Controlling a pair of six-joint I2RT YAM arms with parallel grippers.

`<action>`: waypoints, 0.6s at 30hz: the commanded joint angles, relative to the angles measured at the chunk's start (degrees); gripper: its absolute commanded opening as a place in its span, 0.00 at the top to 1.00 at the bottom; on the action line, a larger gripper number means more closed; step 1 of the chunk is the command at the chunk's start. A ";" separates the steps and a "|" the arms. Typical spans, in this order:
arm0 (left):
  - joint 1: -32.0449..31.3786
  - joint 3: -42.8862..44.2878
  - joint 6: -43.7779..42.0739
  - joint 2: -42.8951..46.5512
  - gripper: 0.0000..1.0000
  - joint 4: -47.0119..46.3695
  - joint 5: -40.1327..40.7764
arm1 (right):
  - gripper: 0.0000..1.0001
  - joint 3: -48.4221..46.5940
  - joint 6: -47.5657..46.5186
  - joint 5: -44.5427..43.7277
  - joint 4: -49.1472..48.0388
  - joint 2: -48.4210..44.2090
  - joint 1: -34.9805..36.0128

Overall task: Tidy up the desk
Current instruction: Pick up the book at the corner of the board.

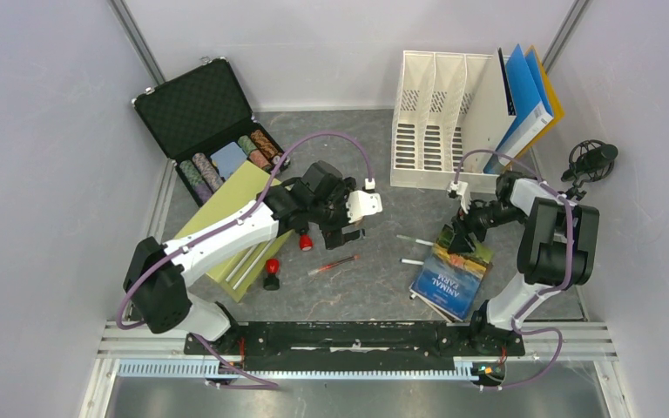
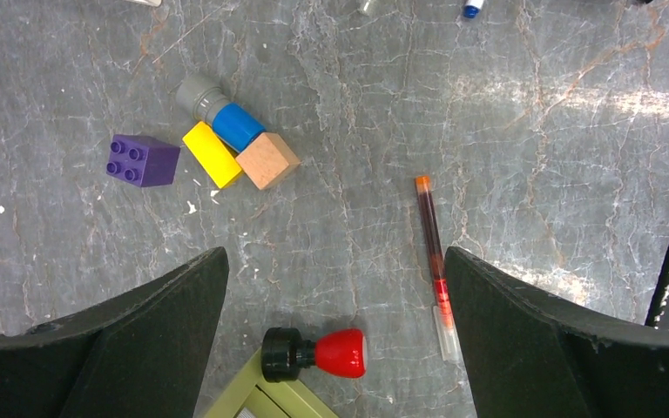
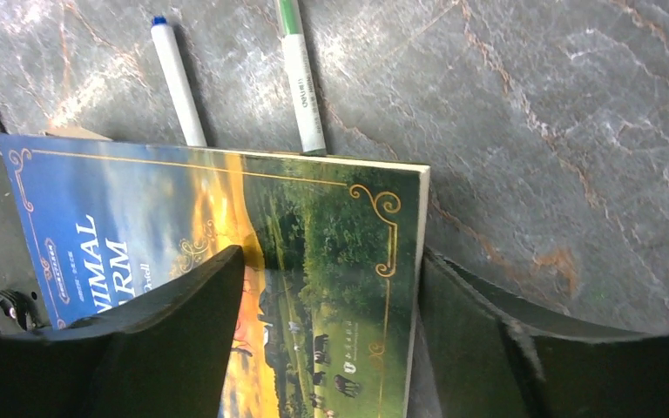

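- Nearest my bases, a book (image 1: 449, 274) lay flat on the counter (image 1: 366, 292). My right gripper (image 3: 331, 257) sat astride its edge, jaws apart, with no firm hold that I could see.
- Just past the book, two markers (image 3: 179, 83) lay loose.
- At mid-counter, my left gripper (image 2: 335, 266) hung wide open and empty over a red-filled tube (image 2: 435, 261), a red-capped knob (image 2: 318, 353) and scattered toy blocks (image 2: 212, 154).
- At the back stood a white file rack (image 1: 440, 122), holding only folders (image 1: 527, 96), and an open case (image 1: 196, 109) of chips.
- I judged the tidying barely begun, with nearly everything left to put away.
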State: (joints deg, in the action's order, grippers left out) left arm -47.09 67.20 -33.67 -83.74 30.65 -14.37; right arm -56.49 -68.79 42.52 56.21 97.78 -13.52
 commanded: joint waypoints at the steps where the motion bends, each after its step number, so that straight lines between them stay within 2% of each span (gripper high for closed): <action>1: -0.46 -0.48 -1.79 1.25 0.00 -2.00 0.74 | 0.30 -0.48 0.60 5.11 -0.97 2.33 -0.11; 5: -0.46 -1.06 -2.32 1.60 0.00 -2.00 1.00 | 0.51 -1.07 3.77 6.71 -3.81 3.29 -0.10; 11: -0.46 -1.37 -2.81 1.74 0.00 -2.00 1.27 | 0.96 -1.38 7.95 8.78 -8.06 3.43 -0.02; 12: -0.46 -1.28 -2.80 1.74 0.00 -1.99 1.28 | 1.00 -1.41 8.93 8.93 -8.95 3.19 -0.04; 18: -0.45 -1.17 -2.81 1.63 0.00 -2.34 1.45 | 1.00 -0.81 14.91 10.83 -15.45 1.21 0.37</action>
State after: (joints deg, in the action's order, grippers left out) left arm -47.13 65.93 -34.65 -83.72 30.09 -13.52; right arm -57.32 -57.65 52.88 49.93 100.22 -13.80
